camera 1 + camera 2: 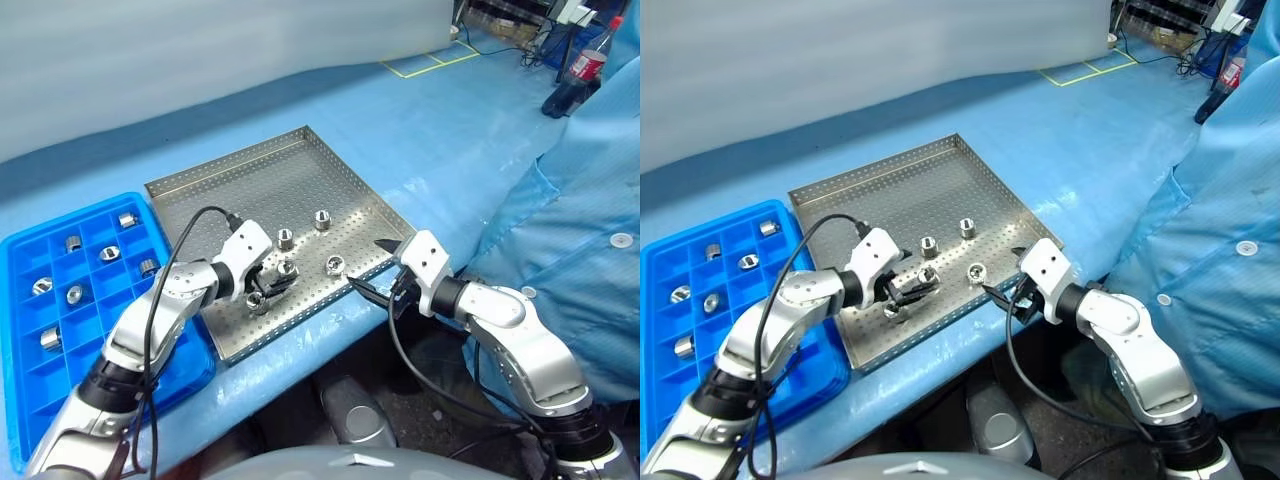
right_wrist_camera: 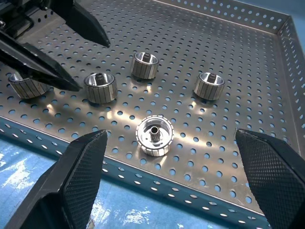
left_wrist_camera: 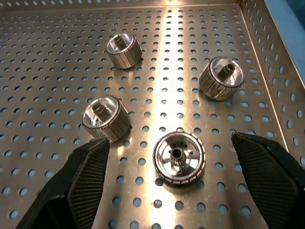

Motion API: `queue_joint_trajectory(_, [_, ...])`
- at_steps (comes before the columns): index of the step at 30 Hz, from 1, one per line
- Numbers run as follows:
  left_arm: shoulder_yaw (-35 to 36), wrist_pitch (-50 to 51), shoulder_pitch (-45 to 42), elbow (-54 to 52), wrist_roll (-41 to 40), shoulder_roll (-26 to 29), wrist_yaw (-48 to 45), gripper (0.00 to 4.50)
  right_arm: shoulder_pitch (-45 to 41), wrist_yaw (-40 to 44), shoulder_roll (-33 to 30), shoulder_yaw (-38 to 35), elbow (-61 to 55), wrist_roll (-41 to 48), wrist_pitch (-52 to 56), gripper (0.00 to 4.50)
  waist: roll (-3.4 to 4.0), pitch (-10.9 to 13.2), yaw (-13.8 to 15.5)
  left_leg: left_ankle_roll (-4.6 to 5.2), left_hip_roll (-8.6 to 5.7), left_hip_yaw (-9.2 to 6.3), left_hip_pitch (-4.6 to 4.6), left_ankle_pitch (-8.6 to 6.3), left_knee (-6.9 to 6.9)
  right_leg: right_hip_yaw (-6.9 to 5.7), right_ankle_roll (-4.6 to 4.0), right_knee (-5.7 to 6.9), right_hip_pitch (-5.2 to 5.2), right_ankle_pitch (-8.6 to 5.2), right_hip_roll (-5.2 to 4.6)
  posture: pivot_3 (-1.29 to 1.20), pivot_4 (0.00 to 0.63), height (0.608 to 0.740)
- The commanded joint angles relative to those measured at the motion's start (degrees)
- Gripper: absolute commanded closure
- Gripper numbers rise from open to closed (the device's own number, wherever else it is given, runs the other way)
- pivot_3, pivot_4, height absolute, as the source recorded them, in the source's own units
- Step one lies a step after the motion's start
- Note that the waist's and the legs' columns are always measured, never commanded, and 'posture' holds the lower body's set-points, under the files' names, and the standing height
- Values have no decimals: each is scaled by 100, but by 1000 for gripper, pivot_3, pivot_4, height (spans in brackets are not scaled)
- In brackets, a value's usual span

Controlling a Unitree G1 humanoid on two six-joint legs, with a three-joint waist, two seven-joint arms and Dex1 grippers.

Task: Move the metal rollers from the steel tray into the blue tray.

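Blue tray (image 1: 25, 330): bright blue plastic, grid of small square compartments, at the left of the scene on the blue table cover (image 1: 430, 130). Seven metal rollers already sit in separate compartments, e.g. one at the far side (image 1: 127, 219) and one at the near left (image 1: 50, 339).

Steel tray (image 1: 250, 180): square, shallow, silver, perforated floor, low raised rim; just right of the blue tray, turned corner-on. Five metal rollers lie on its near half. Each is a short shiny cylinder with a ribbed side and a central hole. Two lie farther back (image 1: 285, 237) (image 1: 322, 219). One sits by the left gripper's fingertips (image 1: 288, 268), one just under that gripper (image 1: 257, 300), and one stands alone near the tray's near right rim (image 1: 334, 265), its bore facing up.

Left arm: reaches in from the near left over the blue tray's right edge. Left gripper (image 1: 275, 281) hangs low over the near part of the steel tray, fingers spread apart, nothing between them.

Right arm: comes in from the near right, forearm angled toward the tray. Right gripper (image 1: 372, 267) sits at the tray's near right rim, pointing left toward the lone roller, fingers wide apart and empty.

A person's blue sleeve (image 1: 570, 230) fills the right edge.
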Motion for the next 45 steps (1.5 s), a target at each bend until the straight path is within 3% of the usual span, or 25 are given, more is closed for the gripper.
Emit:
queue_joint_trajectory(1, [249,223,212,-717,-175,249,-118,60,-58,-38,6,-70,-234,16,-36,0,0,0,-2,0,2,0,-1,0,0,0,0,-1,0,-1,-1,-447,150,740])
queue_joint_trajectory(8, [380,435,639,-1068,-75,655,-16,60,-171,11,21,-15,-120,28,-50,0,-4,3,31,0,2,0,2,0,0,2,-6,-2,1,-6,-4,-415,150,740])
queue_joint_trajectory(14, [62,409,589,-659,143,393,277,60,-303,46,58,65,-75,24,-53,0,-5,3,117,0,1,1,2,0,-3,2,-6,-5,1,-6,-4,-407,150,740])
queue_joint_trajectory(17, [-43,418,562,-576,280,346,365,602,-327,30,65,33,-111,25,-30,0,-5,4,157,0,-3,0,-1,0,-5,2,-3,-6,-2,-5,-4,-424,150,740])
queue_joint_trajectory(21, [-29,386,520,-519,317,383,315,1909,-323,16,33,-23,-106,18,-29,0,-5,4,155,0,-1,1,-2,0,-6,2,-3,-5,-4,-5,-4,-423,150,740])
queue_joint_trajectory(24, [-2,368,522,-494,345,354,333,1909,-340,8,39,-24,-74,4,-42,0,-5,4,152,0,-1,2,-1,0,-6,3,-4,-4,-3,-5,-4,-421,150,740])
queue_joint_trajectory(27, [69,305,533,-514,301,255,360,2375,-379,15,67,15,-46,1,-59,0,-5,4,154,0,-1,2,-1,0,-6,3,-4,-4,-3,-5,-4,-415,150,740])
queue_joint_trajectory(28, [168,302,536,-551,206,164,367,2672,-395,27,78,39,-35,7,-59,0,-5,4,156,0,-1,2,-1,0,-6,3,-4,-5,-3,-5,-4,-413,150,740])
queue_joint_trajectory(34, [1187,463,509,-866,-573,-425,399,2672,-524,226,183,130,172,190,-66,0,-5,4,200,0,-2,2,-2,0,-5,2,2,-3,-3,-2,-4,-357,150,740])
queue_joint_trajectory(38, [1468,519,661,-1038,-551,-284,516,2672,-703,306,270,268,408,129,-145,0,-5,5,250,0,-9,2,2,0,-4,2,7,1,-2,2,1,-323,150,740])
queue_joint_trajectory(45, [2878,679,1337,-1911,-1081,-293,733,2672,-1098,910,566,404,696,637,-202,0,-9,10,516,0,-3,-2,-2,0,-6,-2,10,0,-6,4,1,-185,150,740])
